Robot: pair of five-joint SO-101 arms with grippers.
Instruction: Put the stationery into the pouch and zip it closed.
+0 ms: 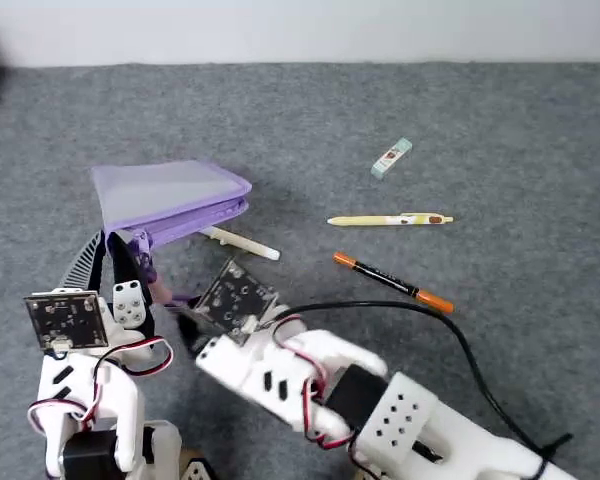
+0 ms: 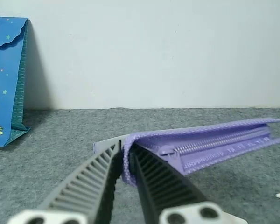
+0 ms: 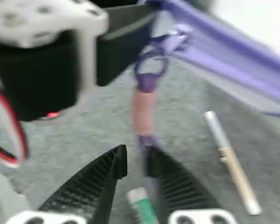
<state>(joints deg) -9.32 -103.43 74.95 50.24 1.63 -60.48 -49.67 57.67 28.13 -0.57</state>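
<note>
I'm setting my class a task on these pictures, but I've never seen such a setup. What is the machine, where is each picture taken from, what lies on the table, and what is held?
Two robot arms sit side by side at a grey table. One picture looks down from above; the other two come from a camera on each arm's wrist. The left gripper pinches one end of the purple pouch. The right gripper is opening around the zip's pull strap. Lying loose: an eraser, a yellow pen, an orange-capped marker and, beside the pouch, a pale pen or pencil.
</note>
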